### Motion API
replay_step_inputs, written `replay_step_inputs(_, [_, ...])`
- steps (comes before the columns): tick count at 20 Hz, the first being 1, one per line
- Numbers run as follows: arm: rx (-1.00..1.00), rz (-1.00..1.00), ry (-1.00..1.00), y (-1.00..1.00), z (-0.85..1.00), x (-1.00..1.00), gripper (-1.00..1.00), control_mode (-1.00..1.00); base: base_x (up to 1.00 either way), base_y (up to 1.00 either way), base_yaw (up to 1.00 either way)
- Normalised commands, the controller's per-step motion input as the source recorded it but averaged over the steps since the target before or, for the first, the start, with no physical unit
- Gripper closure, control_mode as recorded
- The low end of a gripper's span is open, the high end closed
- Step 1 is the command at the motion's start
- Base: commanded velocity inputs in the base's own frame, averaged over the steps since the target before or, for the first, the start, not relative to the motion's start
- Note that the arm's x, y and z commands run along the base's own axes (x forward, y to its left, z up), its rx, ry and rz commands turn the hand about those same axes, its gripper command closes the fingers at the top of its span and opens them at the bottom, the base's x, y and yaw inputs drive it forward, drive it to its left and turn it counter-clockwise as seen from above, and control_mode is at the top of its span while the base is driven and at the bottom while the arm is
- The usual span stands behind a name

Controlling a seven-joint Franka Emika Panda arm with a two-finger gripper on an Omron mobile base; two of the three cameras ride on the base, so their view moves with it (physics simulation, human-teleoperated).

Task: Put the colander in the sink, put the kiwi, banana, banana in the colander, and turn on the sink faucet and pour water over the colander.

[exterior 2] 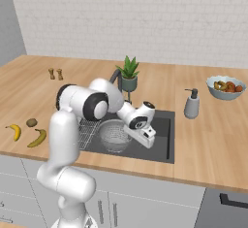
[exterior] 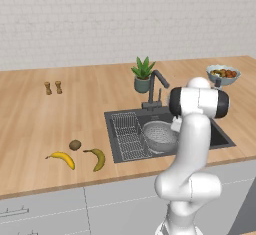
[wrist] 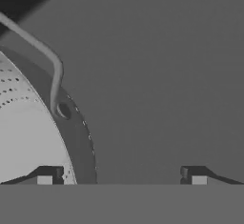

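One wooden counter (exterior: 60,119), dark sink (exterior: 220,135), white brick wall (exterior: 100,19).

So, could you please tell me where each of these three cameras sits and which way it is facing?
Left base view: behind the arm on its left, looking forward and down at the sink, colander, kiwi and bananas; the white arm rises at lower right.
Right base view: behind on the right, same counter; the arm rises at lower left, hand down in the sink.
Hand view: on the hand, looking along the open gripper at the colander's rim and handle.
Both base views share sink, colander, fruit and faucet.
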Motion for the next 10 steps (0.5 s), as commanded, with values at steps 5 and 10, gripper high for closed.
replay_step_inputs(5, [0.00,-0.01,-0.08,-0.07,0.58,-0.06,-1.00,-1.00,0.00,0.00,0.00])
replay_step_inputs(10, [0.03,0.00,-0.10,-0.05,0.49,-0.31,-1.00,-1.00,0.00,0.00,0.00])
